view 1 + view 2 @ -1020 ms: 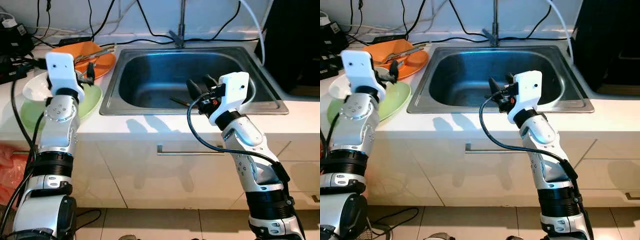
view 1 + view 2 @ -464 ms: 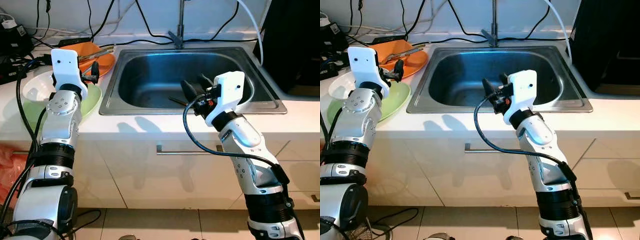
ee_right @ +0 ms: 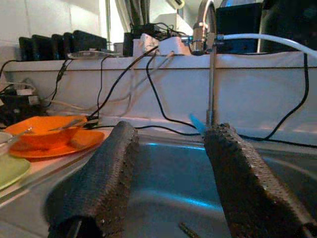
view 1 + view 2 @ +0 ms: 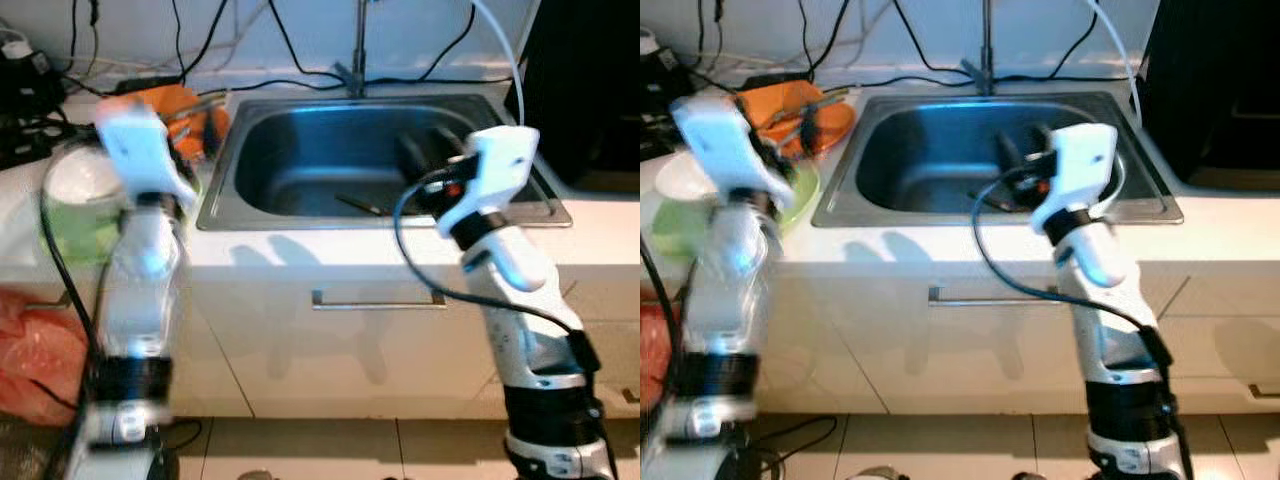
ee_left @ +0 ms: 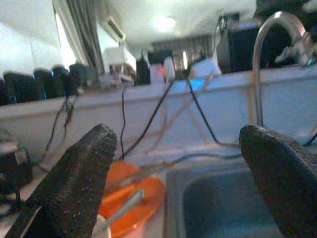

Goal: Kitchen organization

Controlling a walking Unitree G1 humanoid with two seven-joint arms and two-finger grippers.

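One steel sink point(image 4: 300, 205) set in the white counter point(image 4: 300, 245), with one thin utensil point(image 4: 358, 204) lying on its floor. Left of it: one orange plate point(image 4: 790, 105), one green plate point(image 4: 675, 222), one white bowl point(image 4: 680, 178). Right gripper point(image 3: 168, 183) hovers over the basin, fingers apart, empty; left gripper point(image 5: 183, 173) raised beside the plates, fingers spread, empty, blurred
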